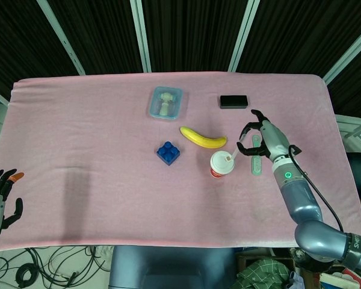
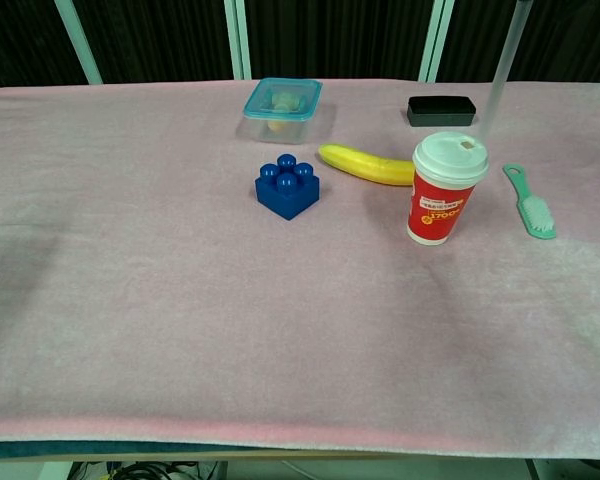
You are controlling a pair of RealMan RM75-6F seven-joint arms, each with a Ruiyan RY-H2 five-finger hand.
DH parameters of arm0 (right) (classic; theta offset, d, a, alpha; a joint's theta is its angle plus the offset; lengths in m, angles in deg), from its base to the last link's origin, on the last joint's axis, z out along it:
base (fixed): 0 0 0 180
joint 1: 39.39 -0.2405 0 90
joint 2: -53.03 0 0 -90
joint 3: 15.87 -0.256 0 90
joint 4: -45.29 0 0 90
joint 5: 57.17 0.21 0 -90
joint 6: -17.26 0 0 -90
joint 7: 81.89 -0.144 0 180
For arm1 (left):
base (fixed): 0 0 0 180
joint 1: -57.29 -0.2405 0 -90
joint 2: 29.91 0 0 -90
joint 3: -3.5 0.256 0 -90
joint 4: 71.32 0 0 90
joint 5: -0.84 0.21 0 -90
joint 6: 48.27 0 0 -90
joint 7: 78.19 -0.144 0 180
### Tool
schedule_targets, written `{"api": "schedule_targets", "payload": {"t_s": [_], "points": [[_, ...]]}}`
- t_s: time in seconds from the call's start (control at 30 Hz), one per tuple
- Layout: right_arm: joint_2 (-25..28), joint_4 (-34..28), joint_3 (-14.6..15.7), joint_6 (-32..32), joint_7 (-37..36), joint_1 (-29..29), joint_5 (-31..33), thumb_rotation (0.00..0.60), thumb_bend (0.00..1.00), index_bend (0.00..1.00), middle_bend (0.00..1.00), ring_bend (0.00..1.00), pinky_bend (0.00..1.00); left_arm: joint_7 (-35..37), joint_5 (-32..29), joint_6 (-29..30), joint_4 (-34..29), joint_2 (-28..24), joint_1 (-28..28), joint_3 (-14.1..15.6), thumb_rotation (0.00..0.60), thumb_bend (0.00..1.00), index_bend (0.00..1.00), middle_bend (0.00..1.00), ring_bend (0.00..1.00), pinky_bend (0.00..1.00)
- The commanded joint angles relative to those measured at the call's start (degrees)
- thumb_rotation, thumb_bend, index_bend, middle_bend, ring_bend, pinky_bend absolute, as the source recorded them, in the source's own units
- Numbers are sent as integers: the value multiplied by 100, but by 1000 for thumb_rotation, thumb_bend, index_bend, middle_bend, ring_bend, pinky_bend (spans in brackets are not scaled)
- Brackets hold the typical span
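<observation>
Right hand: the black-and-grey right hand hovers over the pink cloth-covered table, fingers spread and curved, a clear straw between them; the hand shows in the head view only.
Nearest thing: the green plastic brush with white bristles lies flat on the cloth directly under the right hand, its handle pointing toward the far edge. Whether a fingertip touches it, I cannot tell.
Beside it: the red paper cup with a white lid stands upright just left of the brush, apart from it.
Progress: judging from how things lie, only the straw has been lifted so far (the brush is flat on the cloth, the cup upright), so closing the fingers on something is already done.
Arm pose: the right forearm comes in from the near right corner, wrist angled toward the table's middle, palm turned down and inward.
Left hand: the left hand hangs off the near left edge of the table, fingers loosely apart and holding nothing.
Others: a yellow banana lies just behind the cup, a blue toy building block to its left, a clear blue-lidded plastic box and a small black rectangular case further back.
</observation>
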Motion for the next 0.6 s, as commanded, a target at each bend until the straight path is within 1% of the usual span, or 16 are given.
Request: {"api": "schedule_targets", "payload": {"t_s": [0.03, 0.6], "points": [[8, 5, 17, -20, -20, -10, -15, 600, 386, 651, 0, 0, 156, -4, 0, -4, 2, 2, 2, 1, 600, 581, 190, 106, 23, 11], [-44, 97, 156, -31, -212, -96, -79, 600, 386, 651, 0, 0, 156, -5, -6, -5, -1, -2, 2, 0, 600, 581, 190, 106, 23, 11]]}}
